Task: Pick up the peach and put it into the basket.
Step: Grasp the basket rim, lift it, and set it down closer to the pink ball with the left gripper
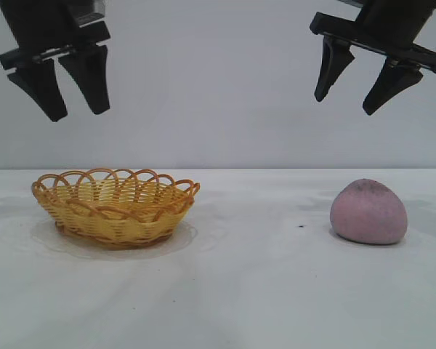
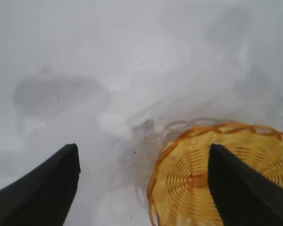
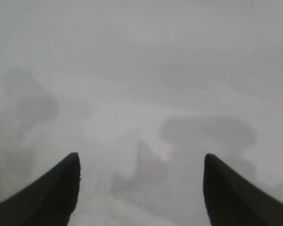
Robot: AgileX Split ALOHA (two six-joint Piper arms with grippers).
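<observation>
The peach [image 1: 369, 211], a pinkish-mauve lump with a dark smudge on top, lies on the white table at the right. The yellow wicker basket [image 1: 115, 206] with its orange-brown looped rim stands at the left and is empty. It also shows in the left wrist view [image 2: 198, 179]. My right gripper [image 1: 345, 104] hangs open and empty high above the table, a little left of the peach. The peach is out of the right wrist view. My left gripper [image 1: 78, 115] hangs open and empty high above the basket's left part.
The white table [image 1: 240, 291] carries faint stains and a small dark speck [image 1: 301, 226] left of the peach. A plain grey wall stands behind. Open table lies between the basket and the peach.
</observation>
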